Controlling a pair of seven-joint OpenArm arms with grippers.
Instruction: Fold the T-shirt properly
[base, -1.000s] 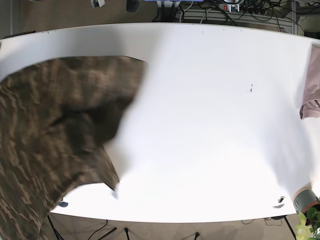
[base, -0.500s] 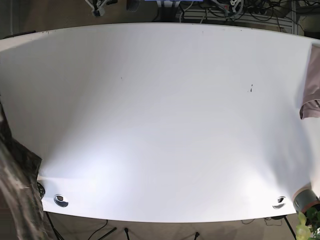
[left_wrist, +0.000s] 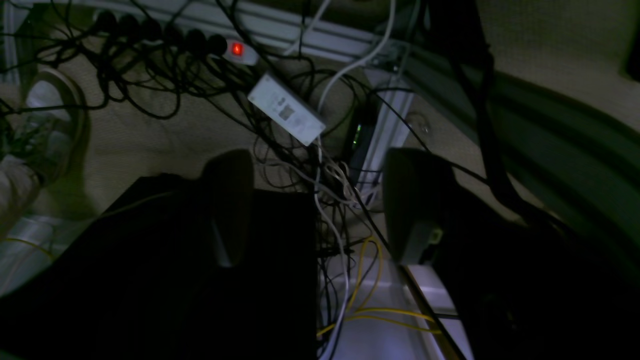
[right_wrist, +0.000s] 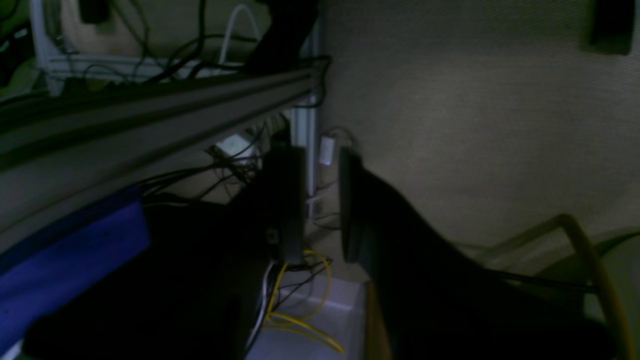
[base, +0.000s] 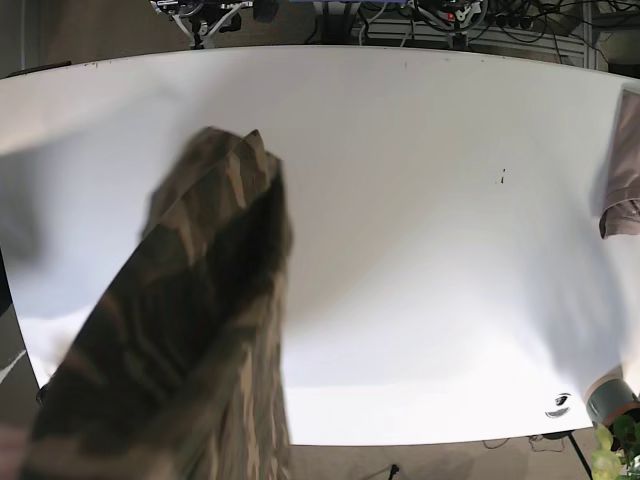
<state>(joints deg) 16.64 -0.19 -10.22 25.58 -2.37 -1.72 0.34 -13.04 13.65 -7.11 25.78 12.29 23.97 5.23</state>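
Base view: camouflage T-shirt, blurred, bunched, over the white table at near left, reaching past the front edge; not laid flat. No arm visible above the table. Pinkish garment at the right edge. Step judged: shirt being brought on; next, spreading it flat.

Left wrist view: left gripper fingers wide apart, empty, over floor cables.

Right wrist view: right gripper fingers narrowly parted, holding nothing, beside a frame rail.
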